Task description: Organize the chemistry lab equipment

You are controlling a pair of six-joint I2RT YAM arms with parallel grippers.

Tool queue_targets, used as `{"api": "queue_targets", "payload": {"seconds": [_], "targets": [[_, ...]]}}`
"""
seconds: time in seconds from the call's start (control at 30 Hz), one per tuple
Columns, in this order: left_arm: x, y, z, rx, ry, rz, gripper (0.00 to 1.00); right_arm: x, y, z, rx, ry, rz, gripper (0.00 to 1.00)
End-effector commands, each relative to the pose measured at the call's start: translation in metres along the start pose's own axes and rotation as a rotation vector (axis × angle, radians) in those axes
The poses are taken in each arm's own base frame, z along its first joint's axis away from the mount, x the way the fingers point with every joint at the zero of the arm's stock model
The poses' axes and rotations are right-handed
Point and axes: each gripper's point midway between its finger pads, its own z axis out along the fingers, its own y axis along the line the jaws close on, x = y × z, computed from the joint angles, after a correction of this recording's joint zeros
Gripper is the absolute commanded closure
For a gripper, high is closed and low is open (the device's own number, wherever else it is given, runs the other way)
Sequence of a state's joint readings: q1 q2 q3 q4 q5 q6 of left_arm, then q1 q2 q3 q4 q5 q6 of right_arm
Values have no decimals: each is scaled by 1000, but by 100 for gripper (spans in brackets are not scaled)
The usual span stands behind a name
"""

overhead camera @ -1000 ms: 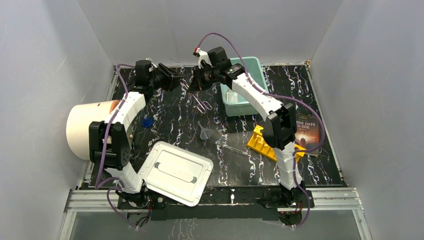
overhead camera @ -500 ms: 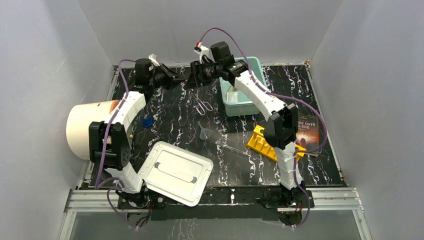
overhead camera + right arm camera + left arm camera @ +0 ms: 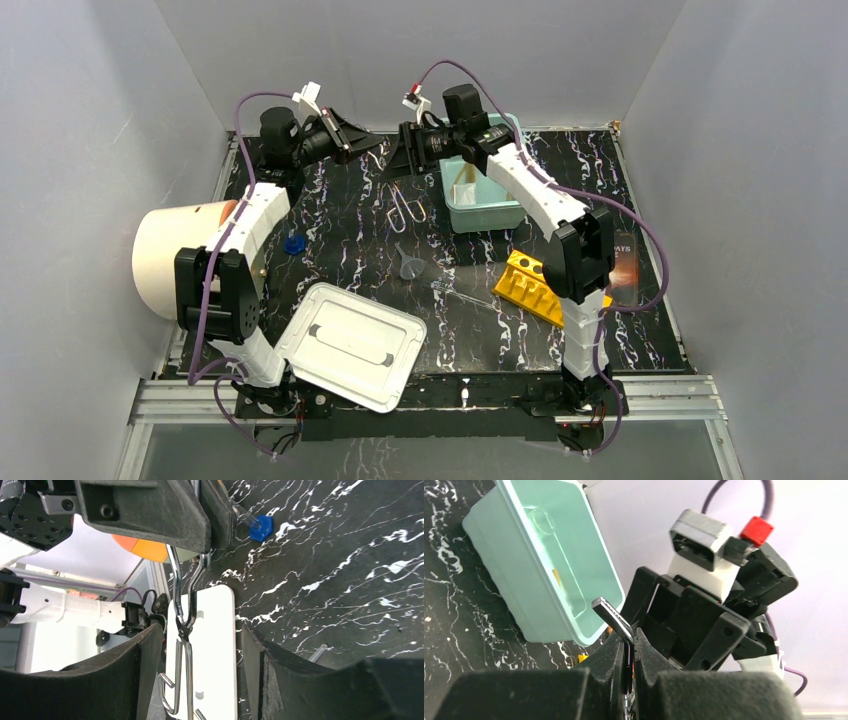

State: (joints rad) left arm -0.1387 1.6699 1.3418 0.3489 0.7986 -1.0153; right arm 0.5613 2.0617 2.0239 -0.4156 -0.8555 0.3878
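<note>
**Lab bench: bin contents and loose stock**

Mint bin (image 3: 524,595), far side, right of centre: holds a clear beaker (image 3: 541,522) and a cork-brown stick (image 3: 556,576).
White lid (image 3: 350,345): flat on the table, near left, well apart from the bin.
Metal tongs (image 3: 182,625): off the table, just left of the bin, clamped in the closed left gripper (image 3: 630,647).
Right gripper (image 3: 199,632): spread wide, one finger on each side of the tongs, not touching.
On the table: clear funnel (image 3: 408,263) and thin glass rod (image 3: 465,296) at centre, yellow holed rack (image 3: 535,287) right, blue-based measuring cylinder left.
</note>
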Motion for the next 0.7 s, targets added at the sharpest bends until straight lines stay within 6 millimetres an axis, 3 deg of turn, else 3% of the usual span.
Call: {"api": "queue_targets", "payload": {"seconds": [0.0,0.1,0.3,0.33,0.47,0.53,0.6,0.67], "targets": [[-14,-59,-15,139,-32,105,100,-16,45,-8,-120,-47,-76,37],[-18,-64,-14,142,-39,119,100,-16,50,-4,-153,-64,-62,53],[-18,-63,-18,107,-49,140,100,-23,56,-12,-152,-132,-72,98],[-19,-64,-19,98,-53,141,93,-24,56,-14,-146,-141,-70,100],[-24,-61,-21,34,-70,140,33,-35,51,-27,-112,-186,-71,100],[-27,-57,-23,-16,-83,144,11,-40,42,-36,-82,-208,-63,100],[-28,-50,-25,-68,-90,141,2,-45,27,-49,-30,-233,-51,100],[-27,-44,-28,-109,-92,143,2,-50,6,-67,49,-261,-42,100]]}}
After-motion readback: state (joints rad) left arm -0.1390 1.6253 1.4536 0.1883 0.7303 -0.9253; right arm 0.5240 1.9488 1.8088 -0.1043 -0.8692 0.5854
